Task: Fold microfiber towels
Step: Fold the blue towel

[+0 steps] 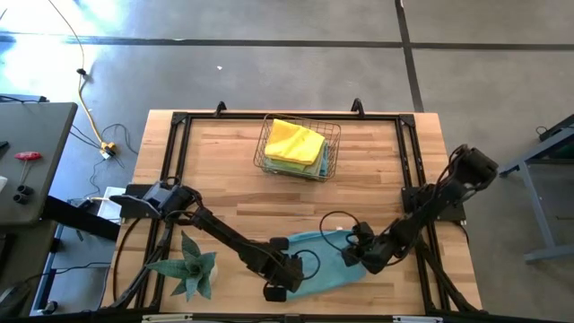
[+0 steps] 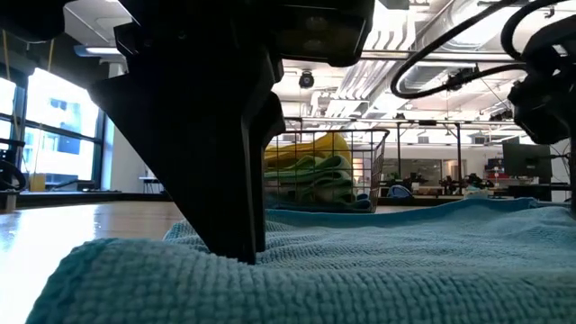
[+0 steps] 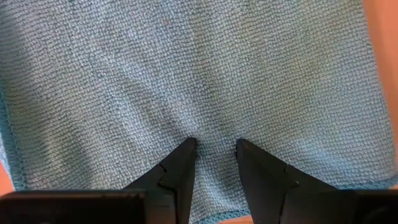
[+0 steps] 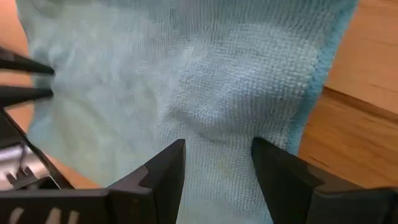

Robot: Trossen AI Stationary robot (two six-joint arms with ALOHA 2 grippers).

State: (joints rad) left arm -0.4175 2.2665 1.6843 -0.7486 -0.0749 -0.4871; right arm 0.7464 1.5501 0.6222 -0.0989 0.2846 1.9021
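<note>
A light blue microfiber towel (image 1: pixel 318 260) lies spread on the wooden table near its front edge; it also shows in the low view (image 2: pixel 360 270). My left gripper (image 1: pixel 280 289) is over the towel's left part, open, its fingertips (image 3: pixel 190 147) down on the cloth. My right gripper (image 1: pixel 356 260) is over the towel's right part, open, its fingers (image 4: pixel 174 158) standing on either side of a low ridge in the cloth (image 4: pixel 217 134). Yellow and green towels (image 1: pixel 296 144) lie stacked in the wire basket (image 1: pixel 330 135). My left gripper stands with its two open fingertips on the towel's upper face (image 3: pixel 214 134), a little in from its near edge. The fingers come from above, pointing down. The towel lies flat on the table under them. My right gripper: I cannot tell whether its fingertips touch the cloth.
The wire basket (image 1: pixel 269 148) stands at the far middle of the table. A spiky green plant (image 1: pixel 190 265) stands at the front left, close to my left arm. Bare wood lies between the basket and the blue towel.
</note>
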